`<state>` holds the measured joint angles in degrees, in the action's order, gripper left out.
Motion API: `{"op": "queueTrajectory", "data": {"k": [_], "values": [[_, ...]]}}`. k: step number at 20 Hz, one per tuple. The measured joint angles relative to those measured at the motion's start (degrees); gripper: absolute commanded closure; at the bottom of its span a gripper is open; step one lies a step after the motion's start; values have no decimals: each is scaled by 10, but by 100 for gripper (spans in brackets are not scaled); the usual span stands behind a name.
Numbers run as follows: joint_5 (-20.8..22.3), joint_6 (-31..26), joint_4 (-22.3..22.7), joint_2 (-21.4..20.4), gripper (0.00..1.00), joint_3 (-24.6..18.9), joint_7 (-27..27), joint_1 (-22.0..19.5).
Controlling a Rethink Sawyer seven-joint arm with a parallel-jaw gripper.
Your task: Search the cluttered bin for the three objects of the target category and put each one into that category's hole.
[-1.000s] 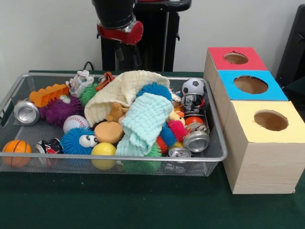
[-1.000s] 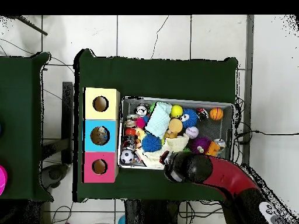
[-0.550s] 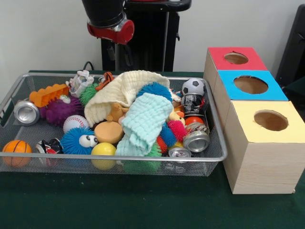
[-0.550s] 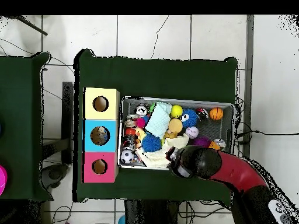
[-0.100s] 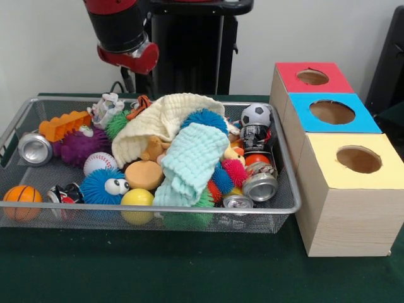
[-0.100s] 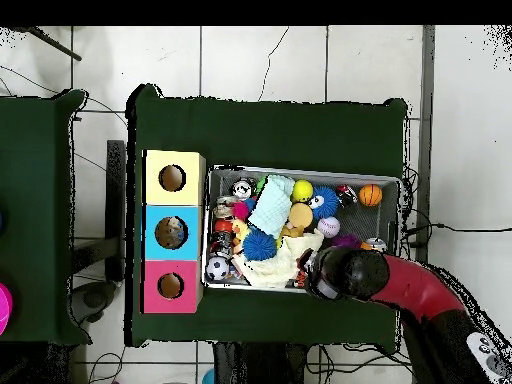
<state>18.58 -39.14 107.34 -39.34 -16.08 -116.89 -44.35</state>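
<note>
**Q:** How is the gripper (image 5: 129, 79) set, and where is it held?

**A:** It is held high over the far rim of the bin (image 5: 151, 209). It is set nearly fully open. Nothing is seen to be carried.

**Q:** Which thing is to be taken?

**A:** The target category is not given, so the choice is only judged. If cans are meant, the silver can (image 5: 35, 149) is the nearest. It is found below the gripper, off to the robot's right and further from the base, touching the bin's end wall.

**Q:** How is that can laid?

**A:** It is laid on its side. Its long axis is judged to run roughly away from the base, and its round end is turned outward, away from the gripper.

**Q:** Where are the other candidates?

**A:** A second can (image 5: 259, 187) and a third can (image 5: 238, 202) are found well apart from the gripper, to the robot's left, beyond the cream cloth (image 5: 164, 120). The holed boxes (image 5: 341, 189) are further that way
</note>
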Motion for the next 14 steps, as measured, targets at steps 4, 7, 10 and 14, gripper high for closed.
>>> {"op": "queueTrajectory", "data": {"k": [4, 7, 10, 14], "values": [[27, 0, -6, 12, 0, 0, 0, -8], [41, 0, -6, 19, 0, 0, 0, -17], [55, 0, -6, 23, 0, 0, 0, -31], [73, 0, -6, 22, 0, 0, 0, -56]]}}
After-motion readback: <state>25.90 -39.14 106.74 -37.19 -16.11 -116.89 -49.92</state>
